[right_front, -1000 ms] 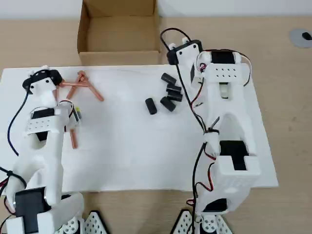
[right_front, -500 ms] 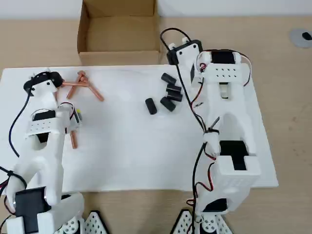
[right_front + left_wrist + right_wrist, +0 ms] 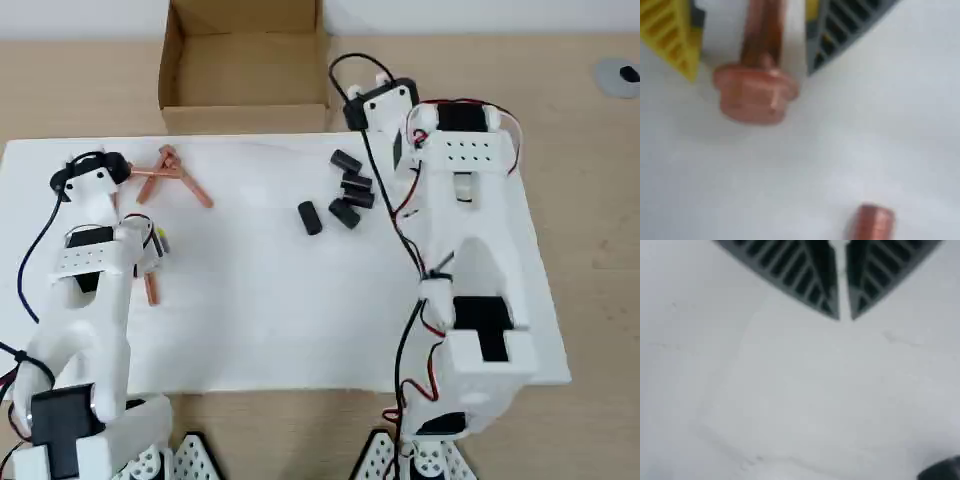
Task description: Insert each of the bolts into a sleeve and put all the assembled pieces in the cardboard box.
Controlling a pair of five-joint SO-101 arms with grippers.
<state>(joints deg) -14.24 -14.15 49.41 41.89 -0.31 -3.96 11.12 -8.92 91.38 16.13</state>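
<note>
— What does the left gripper (image 3: 751, 74) have?

— Nothing clamped. Its yellow and grey fingers stand open on either side of a copper bolt (image 3: 756, 95), with a sliver of white sheet (image 3: 260, 300) showing on both sides of the shank. That bolt lies on the left part of the sheet, nearer than the loose bolts (image 3: 170, 175).

— And the right gripper (image 3: 844, 315)?

— Closed to a thin slit and empty, low over bare sheet just right of the black sleeves (image 3: 350, 190). One sleeve (image 3: 310, 217) lies a little left of the cluster.

— The cardboard box (image 3: 245, 118)?

— On the wooden table (image 3: 580, 150) beyond the far edge of the sheet, open, with no pieces inside.
</note>
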